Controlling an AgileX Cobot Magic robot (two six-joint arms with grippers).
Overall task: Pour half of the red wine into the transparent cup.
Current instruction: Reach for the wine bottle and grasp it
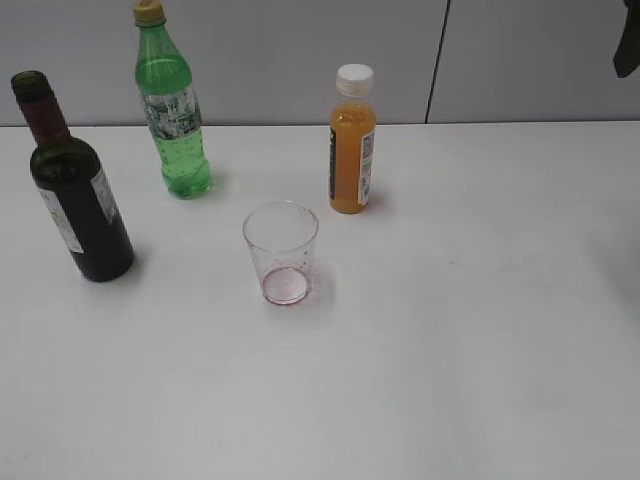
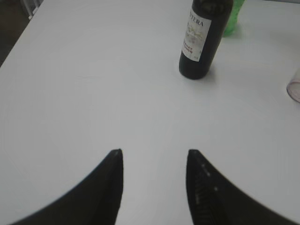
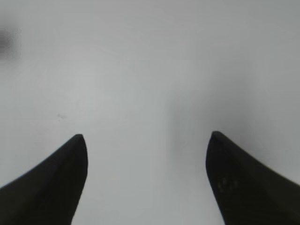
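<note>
The red wine bottle (image 1: 80, 215), dark glass with maroon neck foil and a white label, stands upright at the left of the white table. It also shows in the left wrist view (image 2: 204, 40), ahead and to the right of my left gripper (image 2: 154, 152), which is open and empty above bare table. The transparent cup (image 1: 281, 251) stands upright in the middle and looks empty, with a pinkish base; its edge shows in the left wrist view (image 2: 295, 86). My right gripper (image 3: 146, 137) is open and empty over bare table. Neither gripper shows in the exterior view.
A green plastic soda bottle (image 1: 173, 110) stands at the back left, behind the wine bottle. A small orange juice bottle (image 1: 352, 145) stands behind the cup. A dark piece of arm (image 1: 628, 40) shows at the top right corner.
</note>
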